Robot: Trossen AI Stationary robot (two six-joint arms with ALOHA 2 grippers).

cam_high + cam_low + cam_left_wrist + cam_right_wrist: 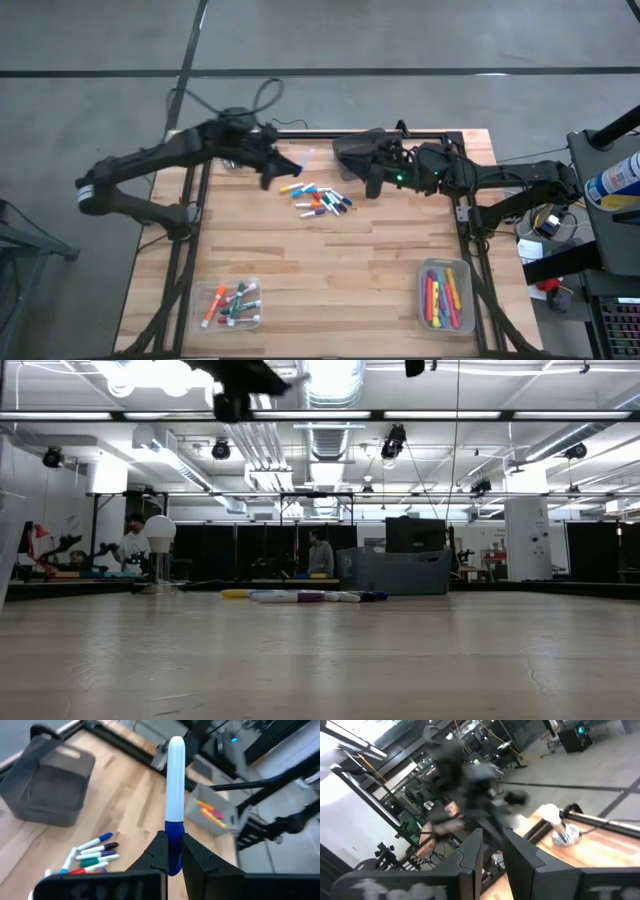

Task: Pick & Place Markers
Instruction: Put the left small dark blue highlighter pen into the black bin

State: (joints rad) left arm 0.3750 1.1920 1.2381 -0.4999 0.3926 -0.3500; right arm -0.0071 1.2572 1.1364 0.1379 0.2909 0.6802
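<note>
Currently 2 clear trays [445, 297] [232, 304] hold markers [443, 296]; mesh bin [355, 152] contents unseen.

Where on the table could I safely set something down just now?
The table is bare between the two trays, left tray and right tray, in front of the loose markers. It is crowded at the back around the bin.

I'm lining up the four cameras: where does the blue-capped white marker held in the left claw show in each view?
High view: white marker at the left claw, above the table's far left part.
Low view: not identifiable; only a dark blurred arm shows at the top.
Left wrist view: centre, upright, blue end pinched between the fingers.
Right wrist view: not visible.
Shared landmark: loose marker pile, also in the left wrist view.
</note>
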